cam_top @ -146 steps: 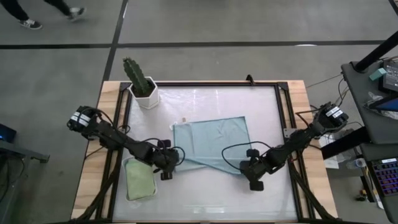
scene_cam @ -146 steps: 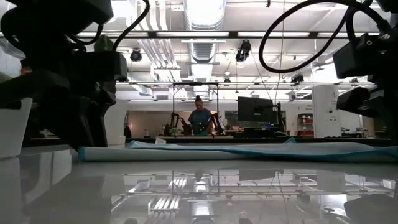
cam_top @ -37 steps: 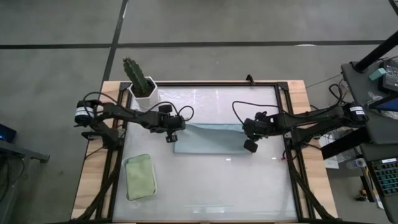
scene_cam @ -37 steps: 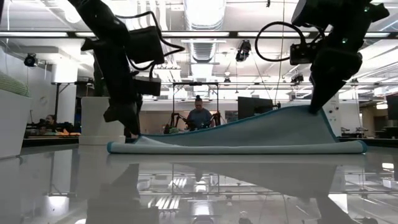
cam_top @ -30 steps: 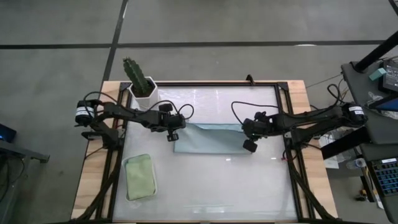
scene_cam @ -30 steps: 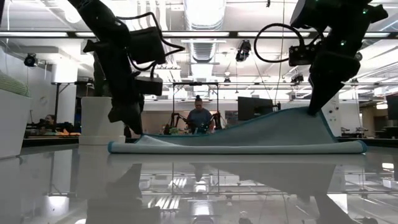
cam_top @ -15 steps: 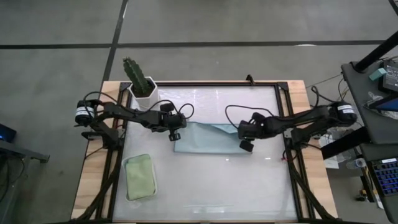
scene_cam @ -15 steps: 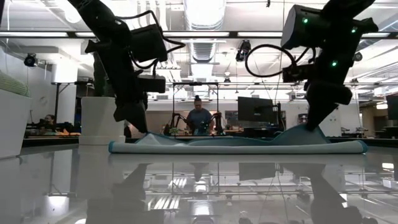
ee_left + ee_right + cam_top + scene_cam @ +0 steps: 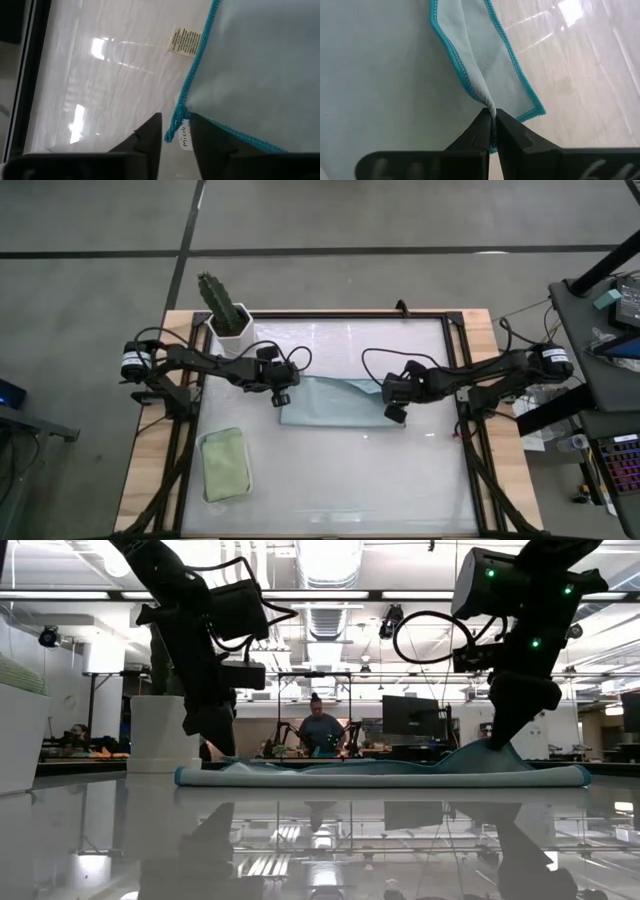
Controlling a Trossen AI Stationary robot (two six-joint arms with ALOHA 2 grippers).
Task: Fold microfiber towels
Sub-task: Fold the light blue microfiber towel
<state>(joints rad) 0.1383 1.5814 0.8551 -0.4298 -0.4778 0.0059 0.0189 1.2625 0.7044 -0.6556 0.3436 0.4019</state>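
Observation:
A pale blue towel (image 9: 335, 402) with a teal hem lies folded in half in the middle of the table, its fold along the near side (image 9: 380, 778). My left gripper (image 9: 281, 397) stands at the towel's far left corner. In the left wrist view its fingers are open (image 9: 176, 122), one on either side of that corner's hem (image 9: 174, 131). My right gripper (image 9: 393, 413) is at the towel's right end, shut on the cloth (image 9: 491, 117). A sage green towel (image 9: 225, 465) lies folded on the white tray. My right gripper pinches a bunched bit of the pale blue towel by its teal-hemmed right corner (image 9: 489, 107) between its two fingers. The fingers come slanting down from above. Below them the cloth rises in a low hump (image 9: 480, 752); the rest of the towel lies flat on the table.
A cactus in a white pot (image 9: 228, 320) stands at the far left corner. The white tray (image 9: 247, 480) sits near the table's left front. A black frame (image 9: 450, 380) runs round the table top. A person (image 9: 321, 730) is far off in the room beyond.
My right gripper has come down toward the table and a little toward the left, still shut on the towel. The towel's right part, which stood up in a tall slope, has sunk to a low hump. The left end stays flat.

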